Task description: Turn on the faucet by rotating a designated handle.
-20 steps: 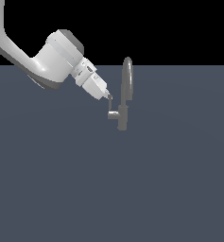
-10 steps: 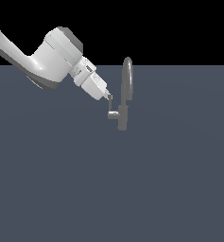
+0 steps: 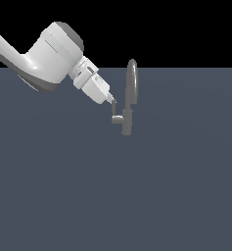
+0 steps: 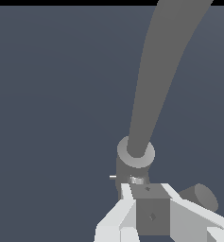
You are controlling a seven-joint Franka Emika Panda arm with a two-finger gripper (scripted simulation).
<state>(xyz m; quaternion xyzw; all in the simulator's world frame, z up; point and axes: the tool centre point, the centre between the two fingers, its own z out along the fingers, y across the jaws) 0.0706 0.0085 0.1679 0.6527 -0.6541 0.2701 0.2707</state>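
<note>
The faucet (image 3: pixel 131 90) is a grey tap with a short base and a tall narrow arched spout, standing on the dark grey floor. The handle (image 3: pixel 116 116) is a thin L-shaped lever: a short stub from the base, then a slim rod rising on the exterior view's left. My gripper (image 3: pixel 112 102) reaches down from the upper left and sits on the rod's top end. In the wrist view the gripper (image 4: pixel 146 190) has its white fingers (image 4: pixel 114 221) pressed on both sides of the grey handle (image 4: pixel 152 215). The faucet's spout (image 4: pixel 160 80) rises just beyond.
The white arm (image 3: pixel 49 54) stretches in from the exterior view's upper left. A flat dark grey floor (image 3: pixel 112 196) lies all around the faucet, with black background above it.
The arm's upper link has shifted slightly. The gripper and the handle stay in almost the same place.
</note>
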